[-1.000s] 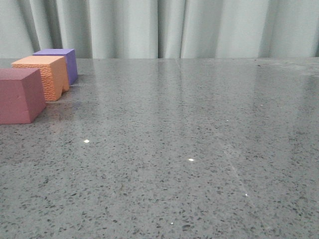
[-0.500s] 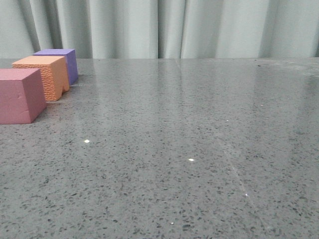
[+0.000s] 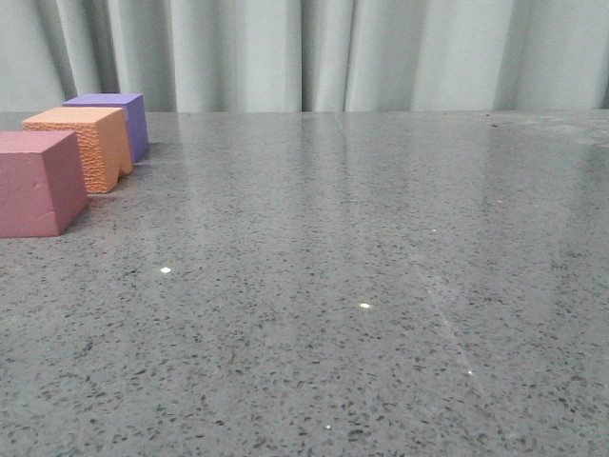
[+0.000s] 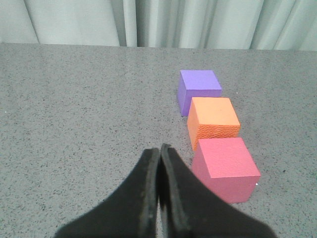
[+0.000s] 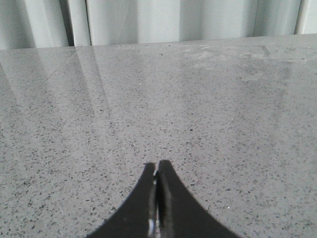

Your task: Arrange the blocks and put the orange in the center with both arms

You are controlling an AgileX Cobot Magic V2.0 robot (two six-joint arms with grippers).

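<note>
Three foam cubes stand in a row at the table's far left. The pink-red cube [image 3: 36,183] is nearest, the orange cube [image 3: 84,145] is in the middle, the purple cube [image 3: 122,118] is farthest. They also show in the left wrist view: pink-red [image 4: 225,167], orange [image 4: 213,121], purple [image 4: 199,90]. My left gripper [image 4: 159,148] is shut and empty, well above the table and short of the pink-red cube. My right gripper [image 5: 157,163] is shut and empty over bare table. Neither gripper shows in the front view.
The grey speckled table [image 3: 362,286] stretches to a pale curtain [image 3: 324,52] at the back. A faint scratch [image 3: 447,324] runs across the table's right part.
In the front view nothing has visibly moved.
</note>
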